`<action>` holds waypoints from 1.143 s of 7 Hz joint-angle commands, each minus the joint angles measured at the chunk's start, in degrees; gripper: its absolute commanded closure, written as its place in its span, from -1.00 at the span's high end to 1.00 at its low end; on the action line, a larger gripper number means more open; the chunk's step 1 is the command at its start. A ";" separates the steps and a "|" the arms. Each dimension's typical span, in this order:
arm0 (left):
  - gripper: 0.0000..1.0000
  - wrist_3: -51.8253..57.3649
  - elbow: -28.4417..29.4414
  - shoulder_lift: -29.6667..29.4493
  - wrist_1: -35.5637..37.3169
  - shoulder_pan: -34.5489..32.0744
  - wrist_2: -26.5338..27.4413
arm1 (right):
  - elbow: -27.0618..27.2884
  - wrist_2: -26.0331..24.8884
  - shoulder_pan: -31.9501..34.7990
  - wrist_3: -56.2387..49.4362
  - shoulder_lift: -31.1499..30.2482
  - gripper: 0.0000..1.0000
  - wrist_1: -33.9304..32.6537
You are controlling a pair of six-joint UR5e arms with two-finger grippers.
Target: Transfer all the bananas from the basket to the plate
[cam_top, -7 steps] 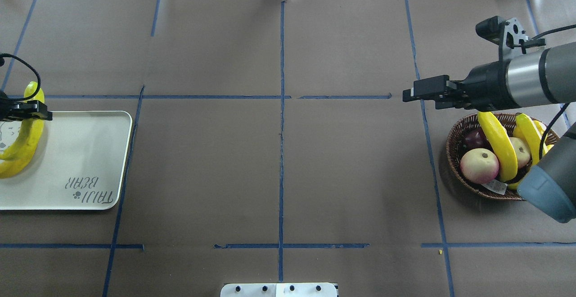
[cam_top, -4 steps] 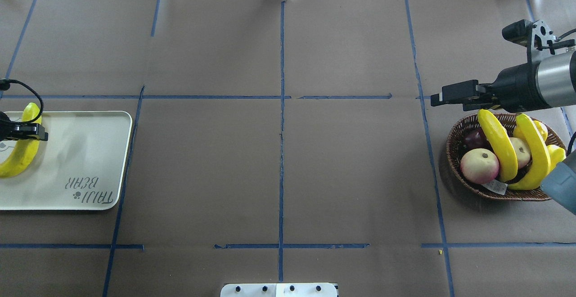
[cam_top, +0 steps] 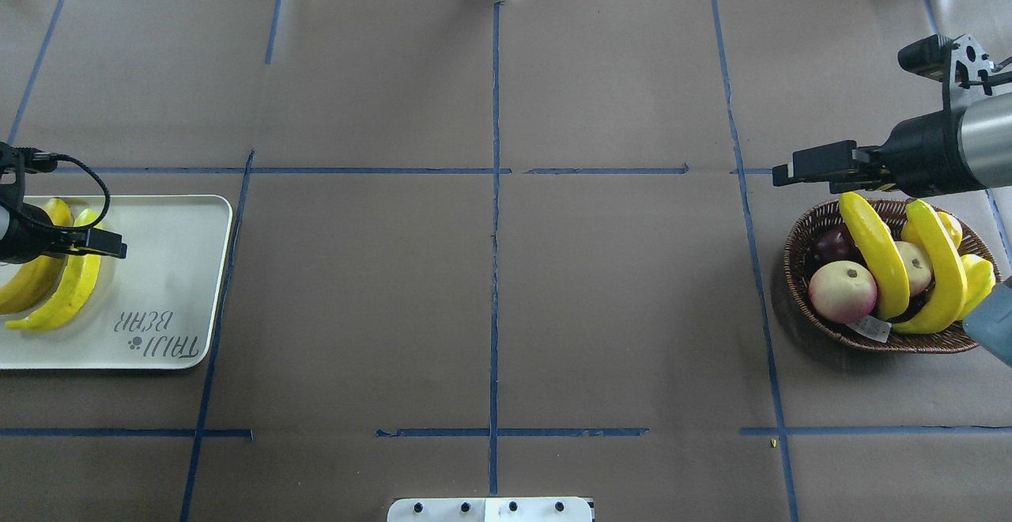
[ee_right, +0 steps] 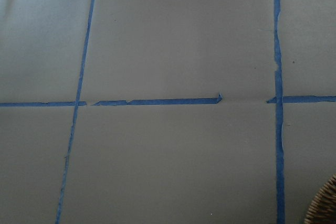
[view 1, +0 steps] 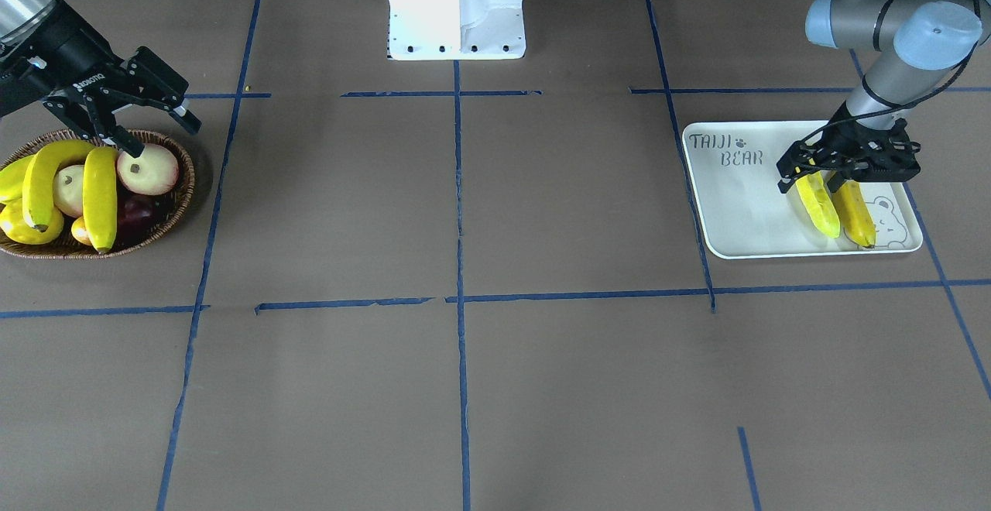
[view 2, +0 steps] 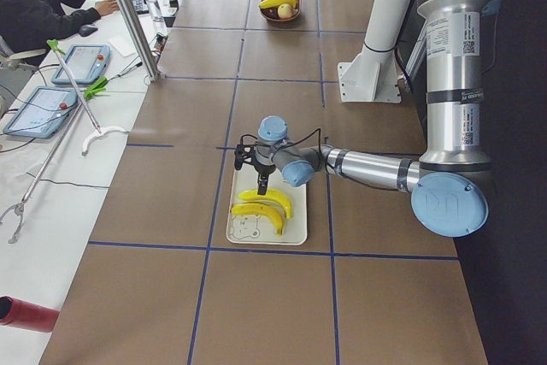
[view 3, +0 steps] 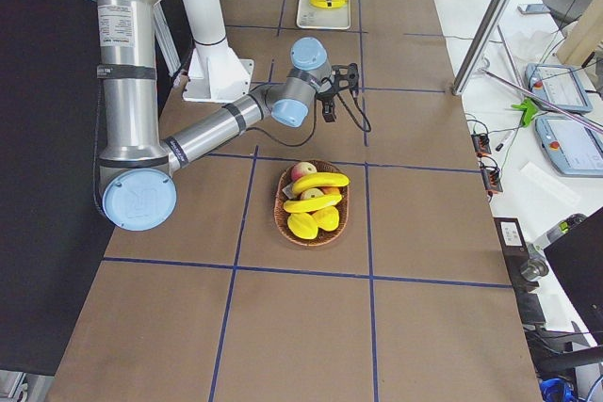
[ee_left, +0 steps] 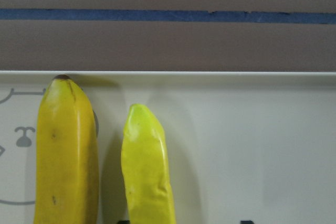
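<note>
Two bananas lie side by side on the white plate (cam_top: 158,269): a greenish one (cam_top: 71,293) and a more orange one (view 1: 855,221). My left gripper (view 1: 811,173) hovers low over the greenish banana's (ee_left: 147,171) near end. It is open, with its fingertips standing wider than the fruit. Two more long bananas (cam_top: 874,257) (cam_top: 941,269) rest across the top of the wicker basket (cam_top: 798,293) at the right. My right gripper (view 1: 159,133) is open and empty, just beyond the basket's (view 1: 182,197) far rim.
The basket also holds pale pink apples (cam_top: 842,291), a dark purple fruit (cam_top: 834,243) and stubby yellow fruits (view 1: 23,228). The robot's white base (view 1: 457,8) stands mid-table. A person sits at a side desk (view 2: 51,6).
My left gripper carried the greenish banana across and down onto the plate beside the orange one, then let go. My right gripper drew back to the right, toward the basket's far side.
</note>
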 commanded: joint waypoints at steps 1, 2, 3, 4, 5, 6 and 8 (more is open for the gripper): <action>0.99 -0.09 -1.07 -3.58 0.37 -4.09 -7.77 | -0.06 0.06 1.80 -10.00 -5.91 0.99 0.10; 0.99 -0.35 -1.59 -7.44 3.42 -7.08 -12.34 | -0.15 -0.02 2.07 -15.63 -11.08 0.99 0.62; 0.99 -0.70 -3.51 -9.82 7.63 -7.46 -12.65 | -1.11 0.06 2.33 -18.64 -14.44 0.99 0.89; 0.99 -1.05 -4.83 -12.89 12.46 -7.46 -12.56 | -3.38 3.81 5.55 -20.32 -15.95 0.99 0.98; 0.99 -1.31 -5.37 -14.23 14.33 -7.46 -12.47 | -6.53 10.11 9.67 -21.30 -16.05 0.99 1.59; 0.99 -2.36 -5.72 -14.33 14.35 -7.29 -12.47 | -9.70 10.95 10.33 -20.26 -17.18 0.99 5.60; 0.99 -3.43 -5.81 -15.56 14.44 -7.29 -12.47 | -15.25 11.14 11.56 -19.99 -17.11 0.99 9.59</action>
